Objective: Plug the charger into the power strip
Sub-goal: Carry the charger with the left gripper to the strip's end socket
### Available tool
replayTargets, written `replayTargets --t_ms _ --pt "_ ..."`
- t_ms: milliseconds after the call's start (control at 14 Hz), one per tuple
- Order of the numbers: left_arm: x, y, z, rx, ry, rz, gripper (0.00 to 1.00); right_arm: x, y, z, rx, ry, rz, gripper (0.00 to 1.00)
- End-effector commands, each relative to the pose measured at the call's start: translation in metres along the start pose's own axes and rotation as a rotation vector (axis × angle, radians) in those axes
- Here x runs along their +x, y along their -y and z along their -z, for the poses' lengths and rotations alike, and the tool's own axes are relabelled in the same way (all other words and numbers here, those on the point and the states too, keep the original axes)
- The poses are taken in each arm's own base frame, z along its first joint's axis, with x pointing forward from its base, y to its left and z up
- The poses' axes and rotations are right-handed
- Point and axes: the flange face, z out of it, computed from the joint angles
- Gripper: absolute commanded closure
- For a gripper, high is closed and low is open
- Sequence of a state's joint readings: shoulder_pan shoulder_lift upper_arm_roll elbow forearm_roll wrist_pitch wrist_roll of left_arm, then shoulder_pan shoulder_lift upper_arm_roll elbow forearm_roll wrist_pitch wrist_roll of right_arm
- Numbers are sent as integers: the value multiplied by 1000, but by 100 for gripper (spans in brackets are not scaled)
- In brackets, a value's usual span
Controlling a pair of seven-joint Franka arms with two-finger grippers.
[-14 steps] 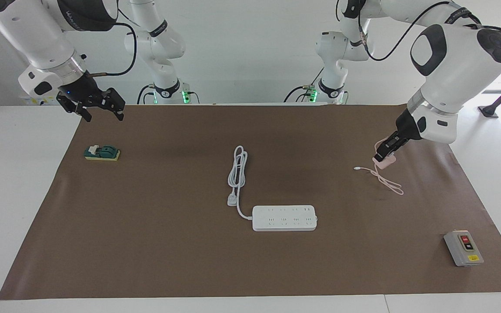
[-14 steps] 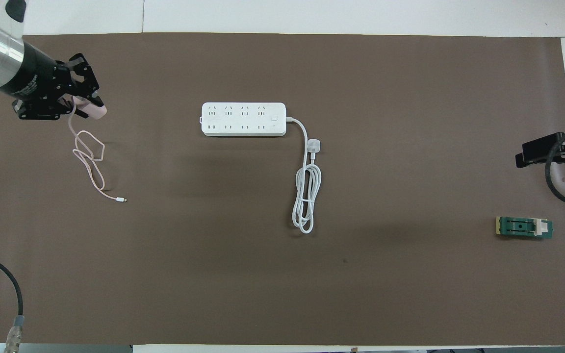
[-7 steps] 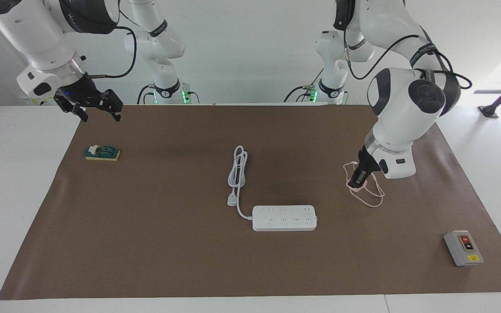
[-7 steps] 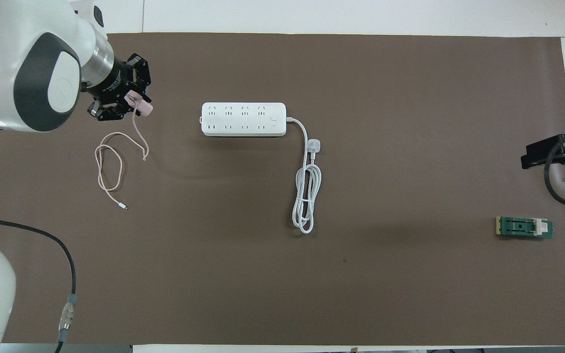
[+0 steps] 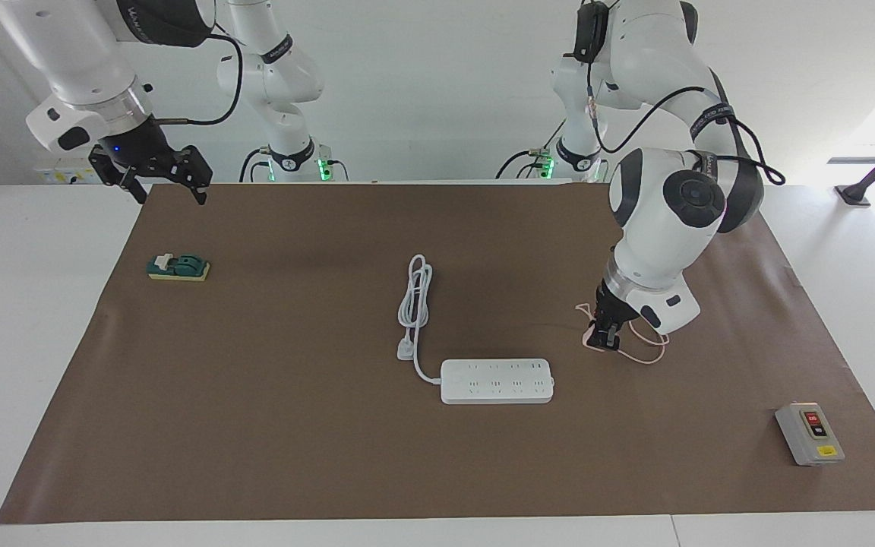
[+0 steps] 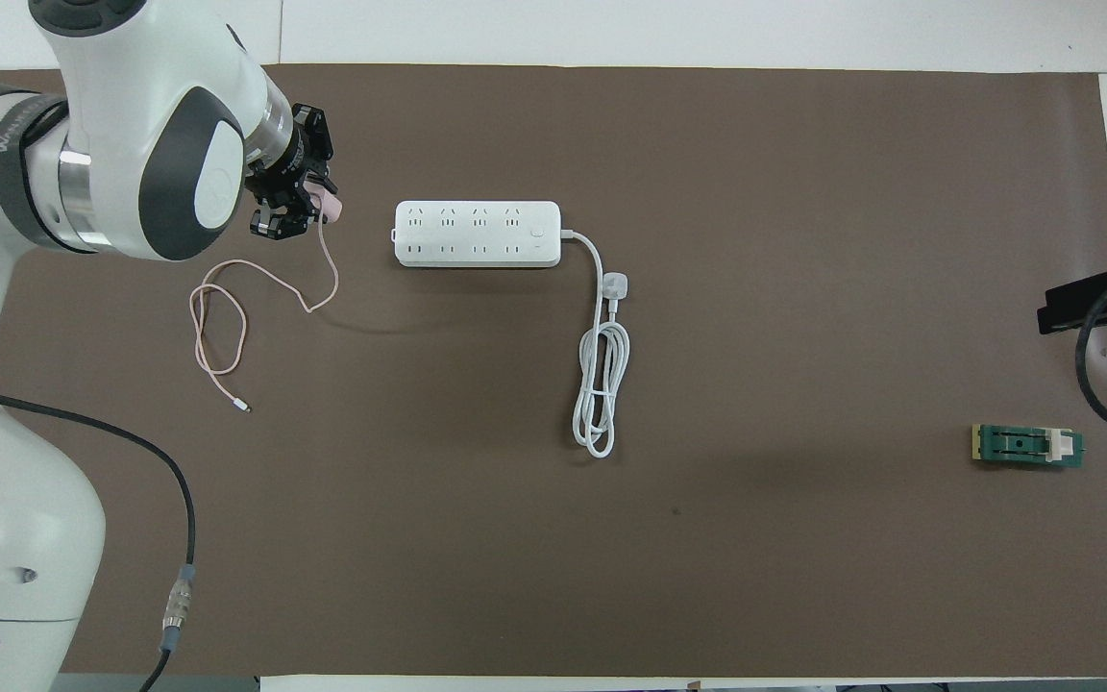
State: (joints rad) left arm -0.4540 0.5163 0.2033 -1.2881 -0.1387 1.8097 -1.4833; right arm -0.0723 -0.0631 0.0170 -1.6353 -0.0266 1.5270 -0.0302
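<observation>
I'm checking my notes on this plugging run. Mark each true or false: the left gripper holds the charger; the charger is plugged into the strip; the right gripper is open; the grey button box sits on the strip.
1. The left gripper holds the charger. True.
2. The charger is plugged into the strip. False: it is in the air beside the strip's end.
3. The right gripper is open. True.
4. The grey button box sits on the strip. False: it lies apart, toward the left arm's end.
</observation>
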Motion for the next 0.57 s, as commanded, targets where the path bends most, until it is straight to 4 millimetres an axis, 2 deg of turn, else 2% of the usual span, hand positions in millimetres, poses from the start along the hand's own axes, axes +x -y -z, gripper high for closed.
replayTargets --t_ms 0,214,286,500 --pt "-9 -17 -28 -41 -11 114 100 -15 -5 1 -18 -3 14 0" --pt "-32 -25 -53 -74 -15 203 100 -16 -6 1 -13 -1 -1 0" --pt "-43 -27 -67 -68 -26 227 100 -15 -8 2 -7 -6 -10 0" --pt "-65 -26 -94 -42 -35 264 100 -15 -9 2 6 -9 -62 0"
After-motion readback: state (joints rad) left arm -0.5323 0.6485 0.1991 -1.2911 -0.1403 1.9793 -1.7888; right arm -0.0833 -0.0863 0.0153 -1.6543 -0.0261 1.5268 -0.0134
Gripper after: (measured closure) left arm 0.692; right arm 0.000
